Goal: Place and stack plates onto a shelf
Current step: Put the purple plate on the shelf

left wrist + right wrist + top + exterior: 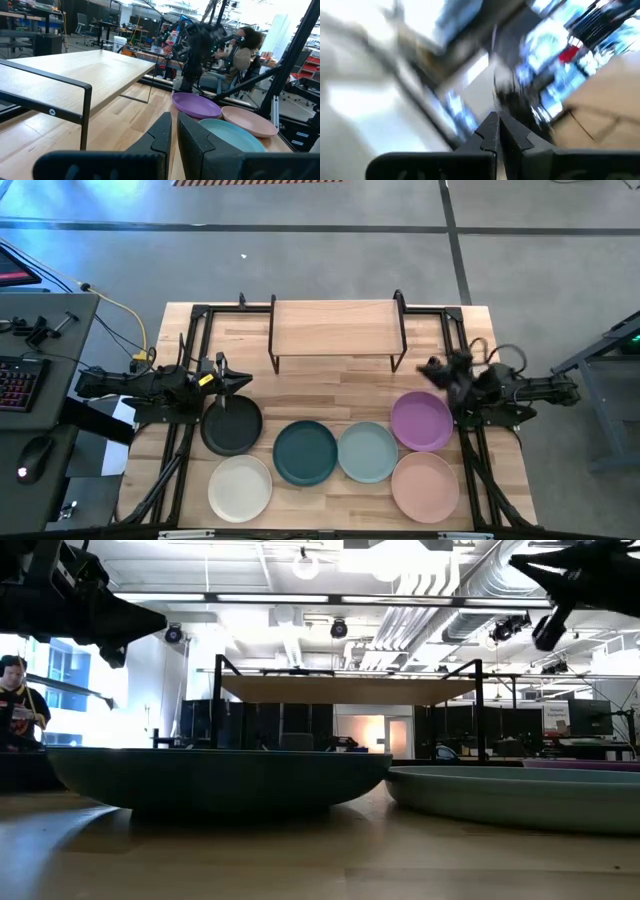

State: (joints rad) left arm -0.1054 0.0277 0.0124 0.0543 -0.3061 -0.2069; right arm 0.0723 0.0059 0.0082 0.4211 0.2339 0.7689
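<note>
Open shelf top, crowded front of the table

The shelf [335, 326] board lies bare, with black posts [272, 305] rising at its two ends and open space beneath it. Between the shelf and the plates runs a clear strip of tabletop [330, 395]. In front of that strip, six plates [305, 452] sit edge to edge.
</note>
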